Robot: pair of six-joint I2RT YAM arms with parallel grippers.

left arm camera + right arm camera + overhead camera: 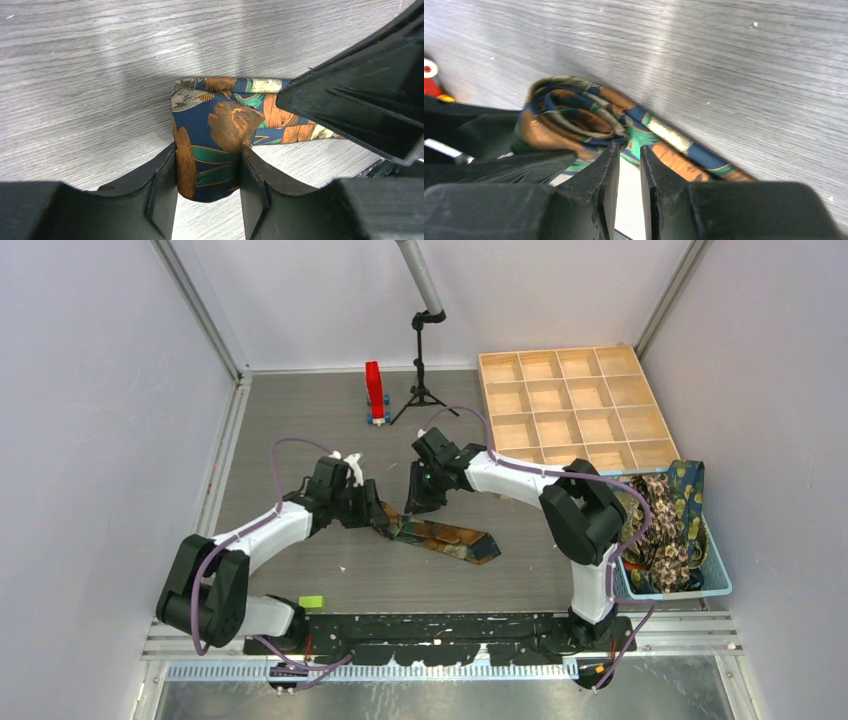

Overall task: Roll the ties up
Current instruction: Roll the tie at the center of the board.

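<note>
Two black fingers of the left gripper (pixel 209 152) squeeze the rolled end of a navy, orange and teal tie (pixel 446 537) from both sides. Jaws nearly together, the right gripper (pixel 629 147) has its tips at the strip just beside the roll; whether it pinches cloth cannot be told. The unrolled tail lies flat on the grey table (pixel 300 410), pointing toward a blue basket (pixel 722 588) of more ties (pixel 665 530).

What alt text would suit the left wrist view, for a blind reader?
Two black fingers squeeze the rolled end of a navy, orange and teal tie against a grey table; the other arm's fingers overlap it.
</note>
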